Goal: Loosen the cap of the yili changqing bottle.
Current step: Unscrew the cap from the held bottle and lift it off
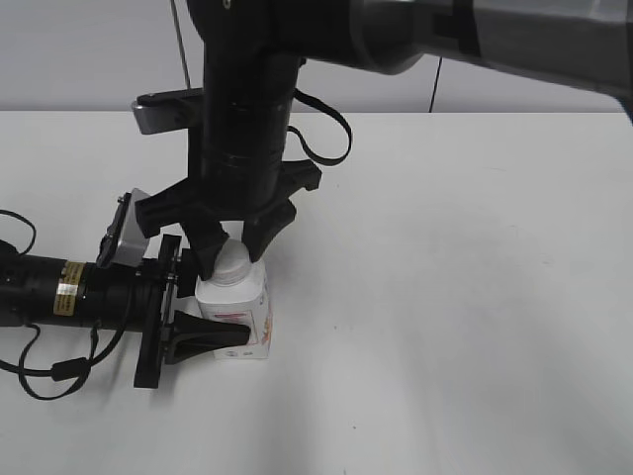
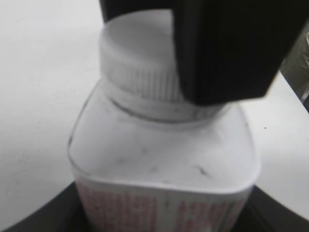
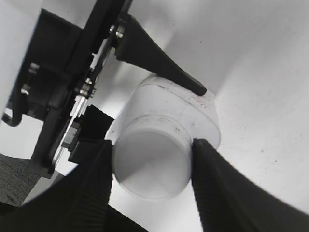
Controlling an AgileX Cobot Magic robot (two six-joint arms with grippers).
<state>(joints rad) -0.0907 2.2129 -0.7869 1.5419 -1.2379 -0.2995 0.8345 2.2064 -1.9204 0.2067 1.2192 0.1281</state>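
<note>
bottle stood upright, axis vertical; right gripper came straight down, fingers clamped on cap; left gripper clamped body from left (steadying).

The left gripper blocks the yili changqing bottle from the left, the right gripper covers the cap above, leaving the table rightward open.
</note>
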